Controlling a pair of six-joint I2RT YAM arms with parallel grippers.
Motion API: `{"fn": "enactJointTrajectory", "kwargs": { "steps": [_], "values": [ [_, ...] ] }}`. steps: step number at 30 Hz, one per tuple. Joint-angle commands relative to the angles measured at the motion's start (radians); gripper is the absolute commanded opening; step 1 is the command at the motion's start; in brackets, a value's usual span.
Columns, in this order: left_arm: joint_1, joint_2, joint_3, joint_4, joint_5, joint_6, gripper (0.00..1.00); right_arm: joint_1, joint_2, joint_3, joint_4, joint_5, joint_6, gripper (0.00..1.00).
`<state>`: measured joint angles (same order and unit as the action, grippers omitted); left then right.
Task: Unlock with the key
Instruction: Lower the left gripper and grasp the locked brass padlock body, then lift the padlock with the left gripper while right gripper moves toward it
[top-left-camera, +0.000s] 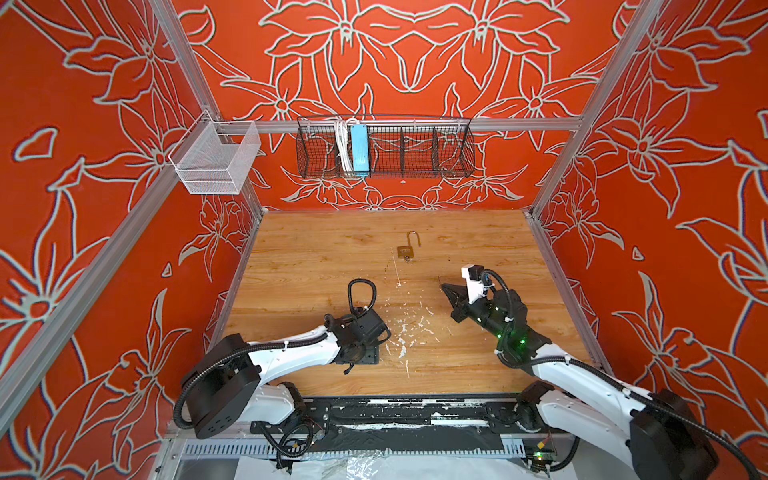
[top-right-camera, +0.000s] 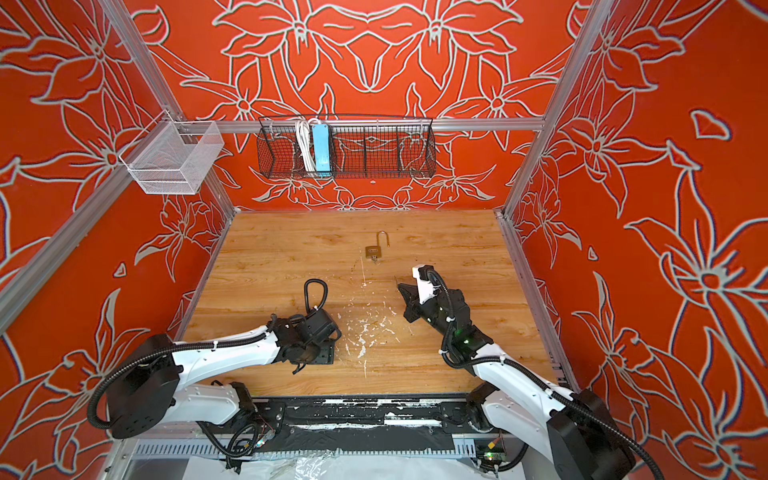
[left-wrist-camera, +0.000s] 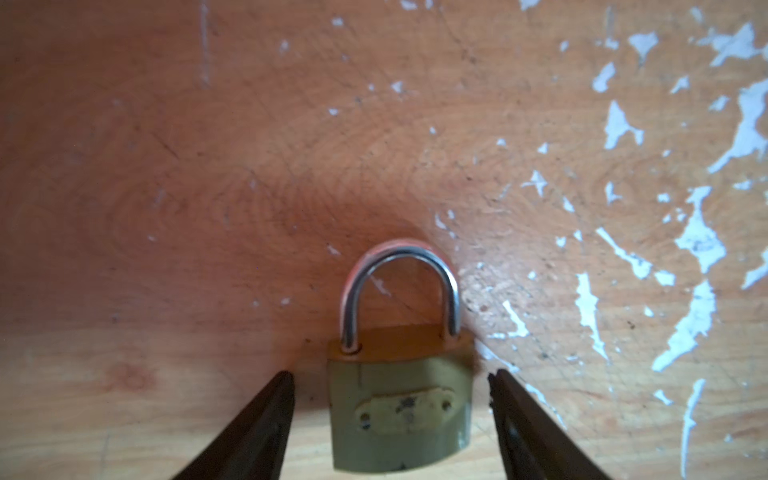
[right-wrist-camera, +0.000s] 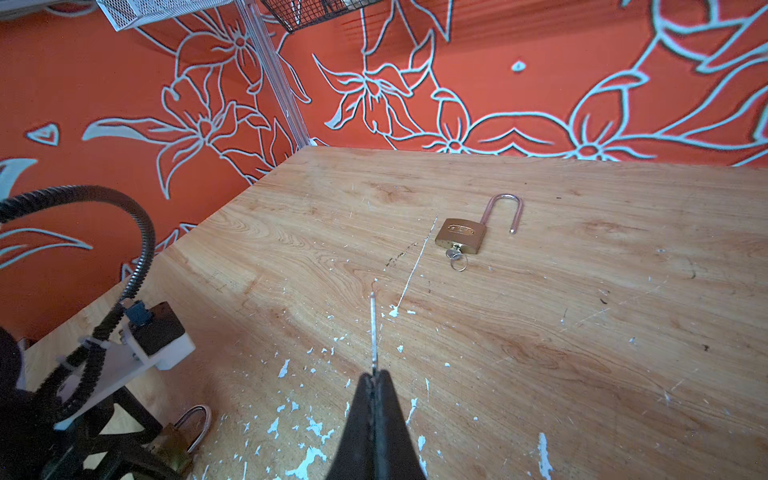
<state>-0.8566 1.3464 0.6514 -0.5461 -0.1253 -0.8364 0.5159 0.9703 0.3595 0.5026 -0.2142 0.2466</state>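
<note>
Left wrist view: left hand (left-wrist-camera: 390, 374) stands open astride the closed padlock (left-wrist-camera: 399, 407), not touching it, shackle seated. Right hand (right-wrist-camera: 376, 378), at two o'clock, is clamped on the key (right-wrist-camera: 374, 328); insertion and turn evidently remain. At twelve o'clock on the worktop (right-wrist-camera: 582, 332), a second padlock (right-wrist-camera: 460, 240) lies already unlocked.

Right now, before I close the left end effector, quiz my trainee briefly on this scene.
1. True or false: the near padlock that the left end effector straddles has its shackle shut.
2. The right end effector grips: A) a loose key, B) a padlock, C) nothing.
3. Fill in: the far padlock, with the inserted key in its keyhole, has its shackle ___.
Key: 1 true; 2 A; 3 open.
</note>
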Motion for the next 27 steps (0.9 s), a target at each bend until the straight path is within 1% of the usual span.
{"fn": "enactJointTrajectory", "kwargs": {
  "steps": [1, 5, 7, 9, 12, 15, 17, 19, 23, 25, 27],
  "values": [
    [-0.015, 0.041, 0.025, -0.059, -0.045, -0.051, 0.74, -0.006, -0.020, 0.015, -0.012, -0.007, -0.010, 0.00],
    [-0.028, 0.091, 0.042, -0.081, -0.043, -0.065, 0.70, -0.005, -0.031, 0.008, -0.011, 0.008, -0.009, 0.00],
    [-0.032, 0.110, 0.042, -0.083, -0.051, -0.079, 0.66, -0.005, -0.034, 0.013, -0.016, -0.004, -0.009, 0.00],
    [-0.034, 0.127, 0.044, -0.089, -0.041, -0.089, 0.62, -0.005, -0.036, 0.006, -0.012, 0.008, -0.008, 0.00],
    [-0.042, 0.148, 0.049, -0.086, -0.043, -0.083, 0.54, -0.006, -0.031, 0.010, -0.014, 0.001, -0.006, 0.00],
    [-0.042, 0.173, 0.069, -0.086, -0.025, -0.066, 0.50, -0.006, -0.030, 0.004, -0.006, 0.007, -0.006, 0.00],
    [-0.042, 0.176, 0.086, -0.074, -0.002, -0.043, 0.45, -0.005, -0.020, 0.005, -0.002, 0.006, -0.003, 0.00],
    [-0.042, 0.166, 0.113, -0.074, -0.004, -0.025, 0.40, -0.005, -0.013, 0.016, -0.010, -0.008, -0.007, 0.00],
    [-0.042, 0.094, 0.194, -0.054, -0.014, 0.054, 0.36, -0.006, -0.008, 0.005, 0.010, 0.003, -0.003, 0.00],
    [-0.041, 0.049, 0.258, -0.026, -0.066, 0.130, 0.36, -0.005, 0.000, 0.006, 0.014, -0.007, -0.007, 0.00],
    [-0.028, 0.017, 0.314, 0.018, -0.123, 0.205, 0.36, -0.005, 0.007, 0.004, 0.015, 0.008, -0.009, 0.00]
  ]
}}
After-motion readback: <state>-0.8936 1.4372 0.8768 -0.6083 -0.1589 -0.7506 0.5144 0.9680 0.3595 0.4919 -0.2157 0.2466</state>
